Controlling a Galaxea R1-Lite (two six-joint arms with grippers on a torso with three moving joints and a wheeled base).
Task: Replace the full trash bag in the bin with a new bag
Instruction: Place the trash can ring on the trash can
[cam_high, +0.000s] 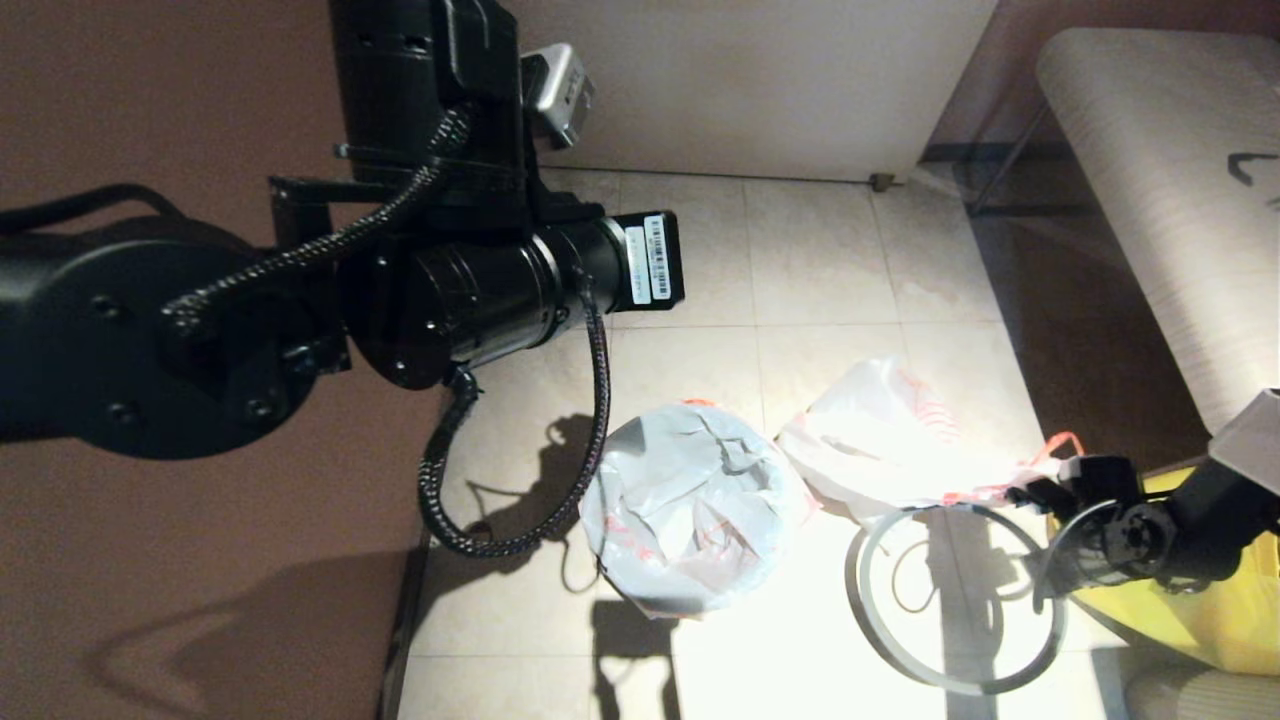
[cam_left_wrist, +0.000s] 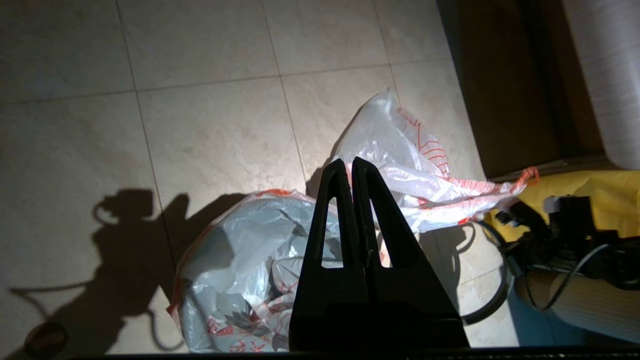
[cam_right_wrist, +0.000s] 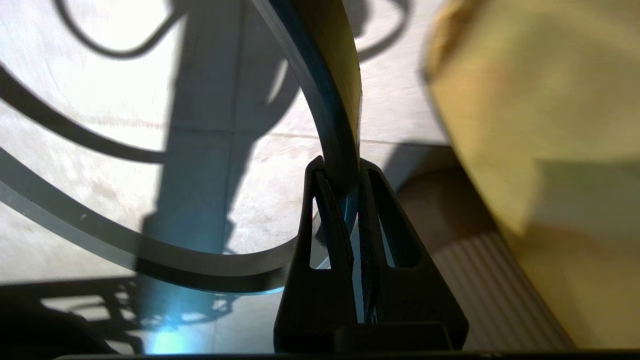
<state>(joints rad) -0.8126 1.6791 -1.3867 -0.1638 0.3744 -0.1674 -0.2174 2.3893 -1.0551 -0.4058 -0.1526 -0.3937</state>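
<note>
The new bag (cam_high: 690, 500) (cam_left_wrist: 240, 260), crumpled white with red print, sits in the bin and drapes over its sides, so the black body is hidden. The old trash bag (cam_high: 880, 440) (cam_left_wrist: 400, 160) lies on the tiles just right of it. The bin's grey hoop (cam_high: 853, 585) (cam_right_wrist: 330, 100) is off the bin, held low over the floor to the right. My right gripper (cam_high: 1050, 497) (cam_right_wrist: 340, 167) is shut on that hoop's edge. My left gripper (cam_left_wrist: 351, 162) is shut and empty, raised high above both bags.
A big yellow bag (cam_high: 1230, 600) (cam_left_wrist: 600, 185) (cam_right_wrist: 540, 100) lies close behind my right gripper. A striped cushioned seat (cam_high: 1150, 150) runs along the right. A brown wall (cam_high: 150, 580) borders the left, and a white wall (cam_high: 760, 80) closes the back.
</note>
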